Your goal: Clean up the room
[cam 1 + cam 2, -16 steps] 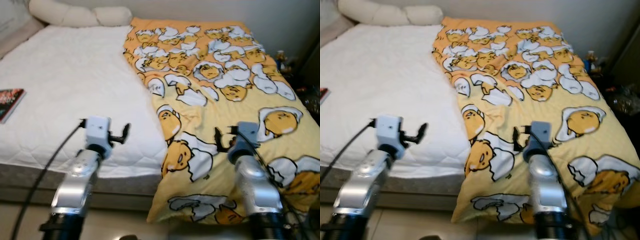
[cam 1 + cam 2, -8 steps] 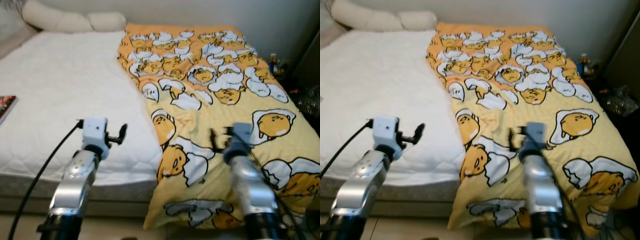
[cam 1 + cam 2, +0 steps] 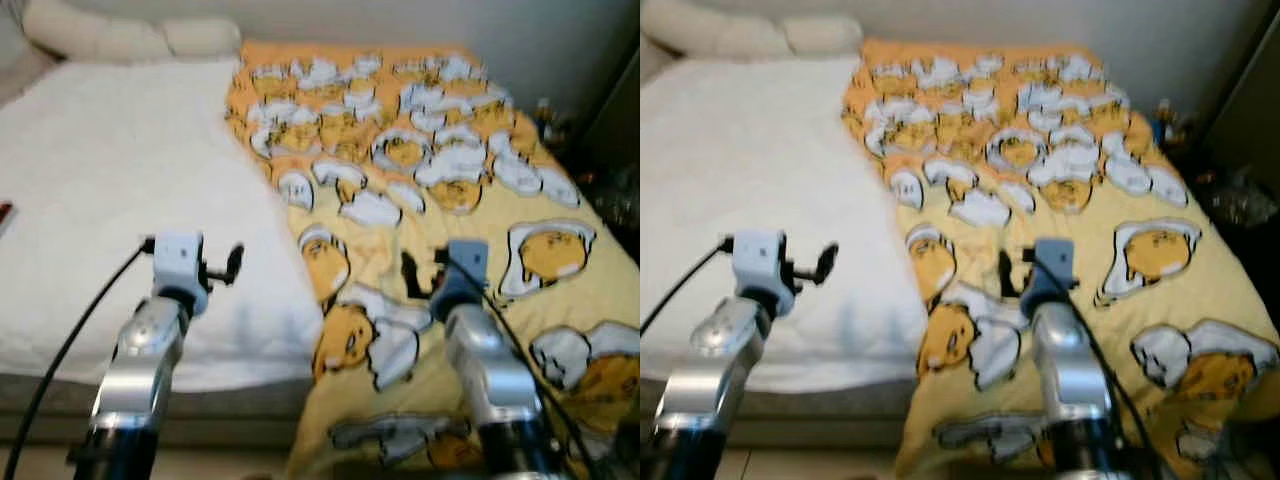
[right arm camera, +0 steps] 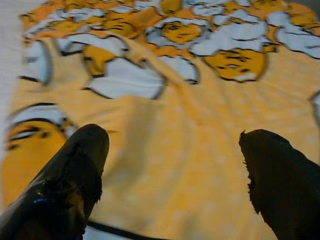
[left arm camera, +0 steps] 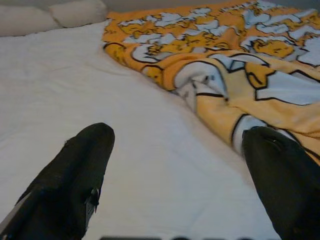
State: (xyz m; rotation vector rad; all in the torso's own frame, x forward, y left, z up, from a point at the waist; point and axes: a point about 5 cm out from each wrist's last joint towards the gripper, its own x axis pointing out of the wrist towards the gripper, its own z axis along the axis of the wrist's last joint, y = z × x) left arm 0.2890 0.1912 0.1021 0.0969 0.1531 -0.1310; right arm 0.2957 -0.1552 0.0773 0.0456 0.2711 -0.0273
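I stand at the foot of the bed (image 3: 120,180), and my view has swung a little since a second ago: the whole scene sits lower and more to one side, blurred by my own motion, while the things on the bed lie as they did. The yellow blanket (image 3: 470,170) printed with cartoon eggs covers the right half of the white quilted mattress and hangs over the foot end, its inner edge rumpled along the middle of the bed. Two cream pillows (image 3: 110,35) lie at the head, against the wall. The dark book (image 3: 4,215) at the left edge of the mattress has slid almost out of frame as my head turned. My left hand (image 5: 180,175) is raised over the bare white mattress near the blanket's edge, fingers (image 5: 75,175) spread apart and holding nothing. My right hand (image 4: 172,175) is raised over the blanket, above a yellow patch of it, fingers (image 4: 65,180) likewise spread and empty. Both arms keep much the same pose as before.
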